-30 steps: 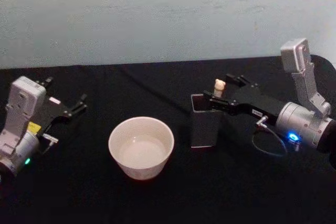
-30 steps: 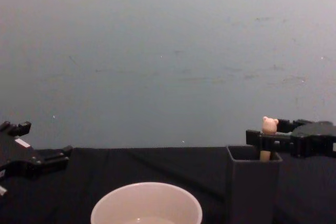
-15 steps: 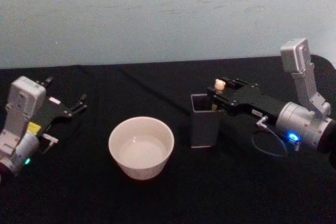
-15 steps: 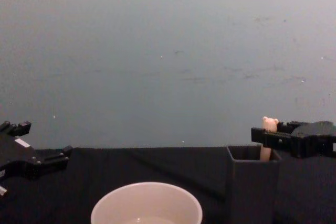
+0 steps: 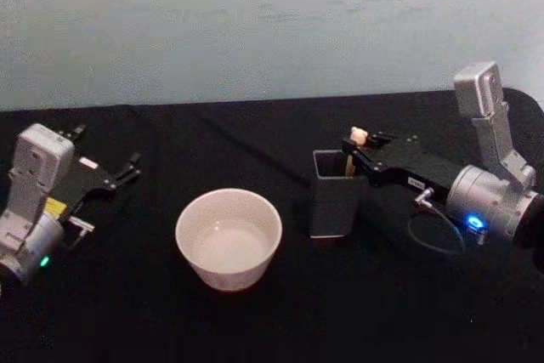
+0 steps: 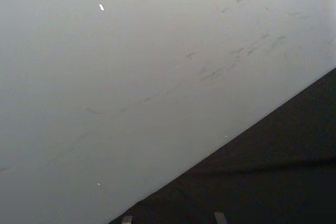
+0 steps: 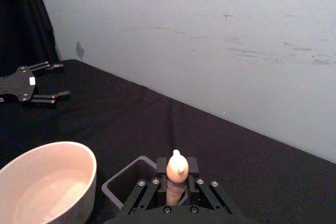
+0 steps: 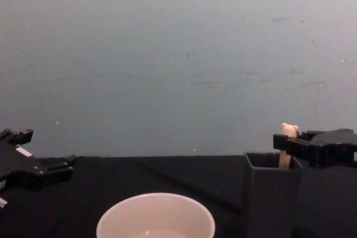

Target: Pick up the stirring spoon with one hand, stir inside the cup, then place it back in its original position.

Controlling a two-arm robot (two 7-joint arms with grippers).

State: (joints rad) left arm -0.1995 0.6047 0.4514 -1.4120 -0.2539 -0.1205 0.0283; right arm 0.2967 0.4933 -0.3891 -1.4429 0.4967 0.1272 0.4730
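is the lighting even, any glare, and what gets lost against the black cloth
Head view: soft even light, no harsh glare; the cup stands out, the dark holder and right pincer nearly merge with the black cloth. Right wrist view: the stirring spoon shows pale in the pincer's grip. Chest view: the left pincer is a dark silhouette against the wall.

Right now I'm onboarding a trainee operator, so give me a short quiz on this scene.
1. True or false: the right claw is shut on the stirring spoon's handle.
2. The spoon's lower end sits in: A the cream-white cup, B the dark grey square holder, C neither.
3. Fill in: the left claw, parked far left, is ___.
Key: 1 true; 2 B; 3 open.
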